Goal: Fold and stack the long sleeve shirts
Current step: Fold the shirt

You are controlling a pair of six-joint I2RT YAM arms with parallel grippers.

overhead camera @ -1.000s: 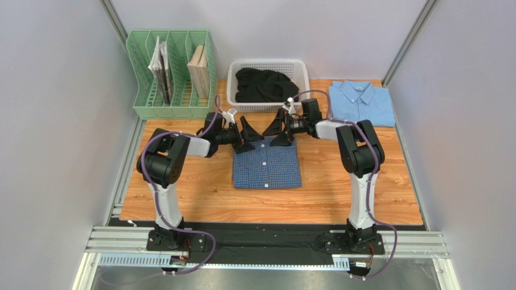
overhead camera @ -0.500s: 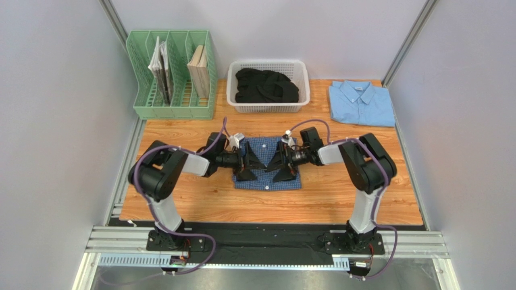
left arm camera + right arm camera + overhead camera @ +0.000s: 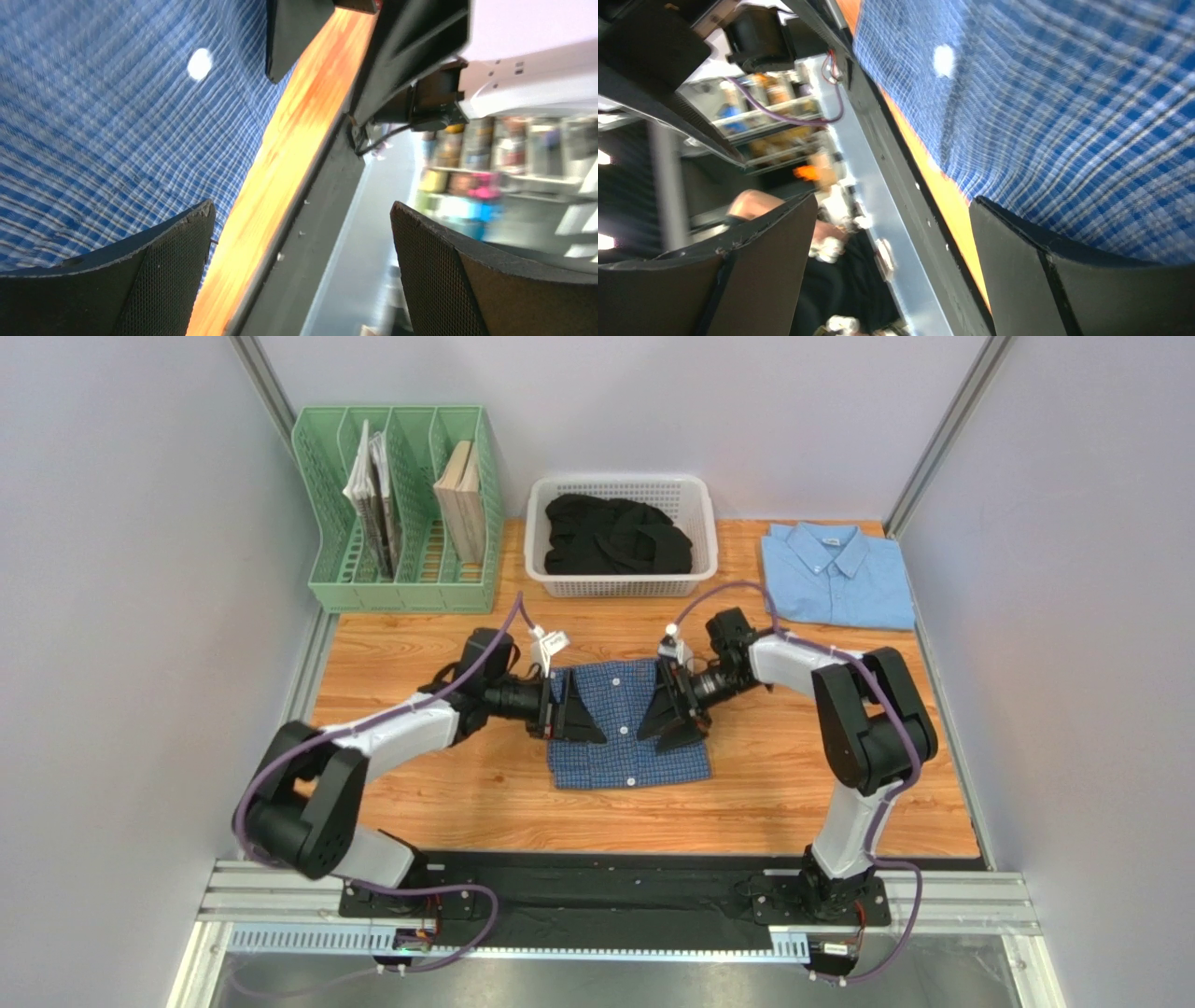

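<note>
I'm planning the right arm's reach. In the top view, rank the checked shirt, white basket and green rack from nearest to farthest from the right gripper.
Measured from the right gripper:
1. Checked shirt: directly beneath it, in the middle.
2. White basket: beyond it, at the back.
3. Green rack: back left corner, clearly farthest.

**Around Your Work Area**

At the back left of your wooden table (image 3: pixel 463 798) stands a green file rack (image 3: pixel 400 592) holding books (image 3: pixel 460 497) — just right of it, a white basket (image 3: pixel 622 585) with black clothing (image 3: pixel 617 532) bundled inside.
</note>
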